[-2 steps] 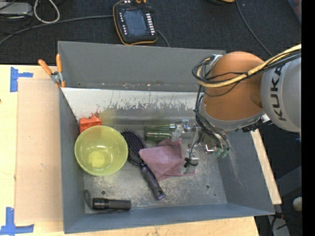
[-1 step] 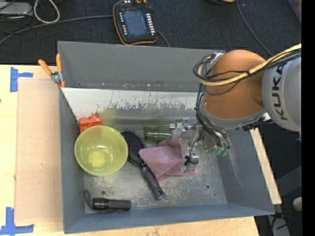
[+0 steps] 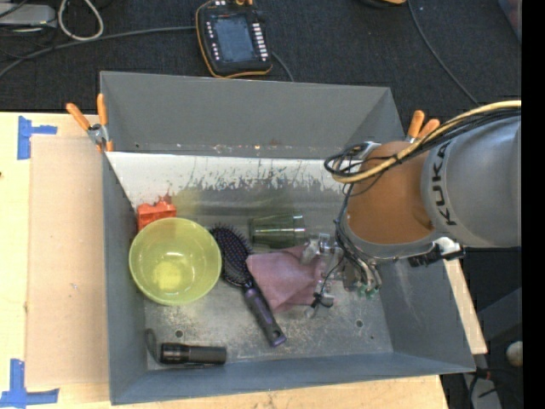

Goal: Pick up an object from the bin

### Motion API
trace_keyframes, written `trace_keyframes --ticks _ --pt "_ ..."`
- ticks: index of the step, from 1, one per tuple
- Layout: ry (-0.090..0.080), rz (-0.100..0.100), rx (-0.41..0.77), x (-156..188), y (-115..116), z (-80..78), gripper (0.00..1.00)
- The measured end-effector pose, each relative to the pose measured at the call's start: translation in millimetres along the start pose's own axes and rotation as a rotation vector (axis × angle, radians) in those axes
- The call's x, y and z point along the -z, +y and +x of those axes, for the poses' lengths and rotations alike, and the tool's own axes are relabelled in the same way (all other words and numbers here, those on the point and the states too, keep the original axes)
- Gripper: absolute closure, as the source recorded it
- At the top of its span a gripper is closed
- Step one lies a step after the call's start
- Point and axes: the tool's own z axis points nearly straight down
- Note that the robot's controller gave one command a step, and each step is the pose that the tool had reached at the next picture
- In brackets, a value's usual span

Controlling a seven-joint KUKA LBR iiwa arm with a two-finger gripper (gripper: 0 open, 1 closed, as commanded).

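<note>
- the bin point(image 3: 255, 135): its right wall runs close by the arm's wrist, so a sideways shift could knock it.
- the yellow bowl point(image 3: 174, 261): well apart from the claw point(image 3: 326, 295), so i judge it is not at risk.
- the pink cloth point(image 3: 285, 279): crumpled mid-floor, with its near edge just beside the claw on the bowl's side. it is limp, so it could slip free or drag a neighbour along.
- the dark brush point(image 3: 260, 309): its handle lies against the cloth's lower edge and may snag.
- the green cup point(image 3: 277, 228): on its side just behind the cloth, and may roll if nudged.
- the claw: low over the floor. i cannot tell whether it is apart or together.
</note>
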Motion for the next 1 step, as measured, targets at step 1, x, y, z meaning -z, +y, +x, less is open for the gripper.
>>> trace_keyframes --ticks 1 --pt "-0.012 -0.006 -0.216 29.9 42.6 -0.4 0.00"
